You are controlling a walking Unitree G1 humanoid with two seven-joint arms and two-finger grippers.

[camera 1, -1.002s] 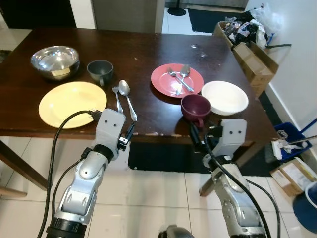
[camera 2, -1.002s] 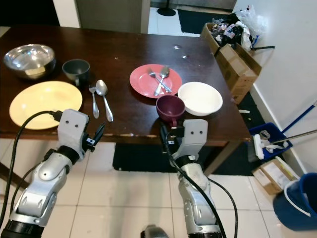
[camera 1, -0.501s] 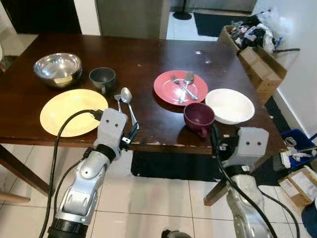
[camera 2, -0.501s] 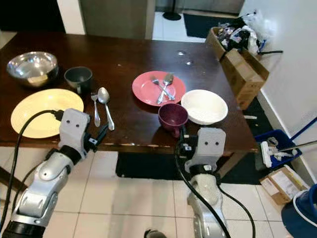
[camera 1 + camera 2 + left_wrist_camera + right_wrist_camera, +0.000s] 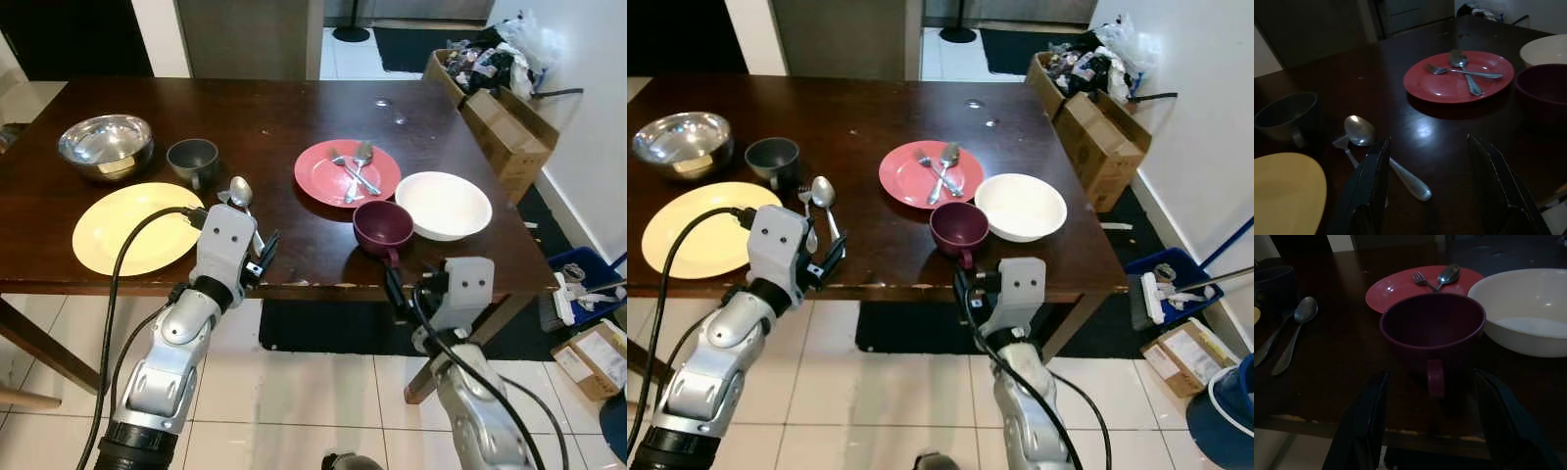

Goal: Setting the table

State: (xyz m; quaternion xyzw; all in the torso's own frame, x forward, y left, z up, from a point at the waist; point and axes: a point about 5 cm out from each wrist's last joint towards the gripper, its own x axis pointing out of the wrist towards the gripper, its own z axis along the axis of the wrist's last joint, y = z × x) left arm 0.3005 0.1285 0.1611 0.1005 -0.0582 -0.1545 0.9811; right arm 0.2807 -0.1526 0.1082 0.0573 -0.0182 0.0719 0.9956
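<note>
2 hands, both spread and empty, at the worktop's [image 5: 294, 108] near edge. Left hand [image 5: 263, 257] just short of the loose spoon [image 5: 1383, 154] and fork [image 5: 1344, 147], likely its next pick. Right hand [image 5: 394, 290] faces the maroon cup [image 5: 1432, 330], handle toward it; red plate [image 5: 347, 172] and white bowl [image 5: 443, 204] beyond.

The 2 head views are bright and sharp, evenly lit, with pale glare patches on the dark table [image 5: 294, 108] toward 12 o'clock and a highlight inside the steel bowl [image 5: 105, 145]. Both wrist views are dim and murky; a soft sheen lies beside the red plate [image 5: 1458, 76], and the black fingers [image 5: 1371, 186] look blurred.
</note>
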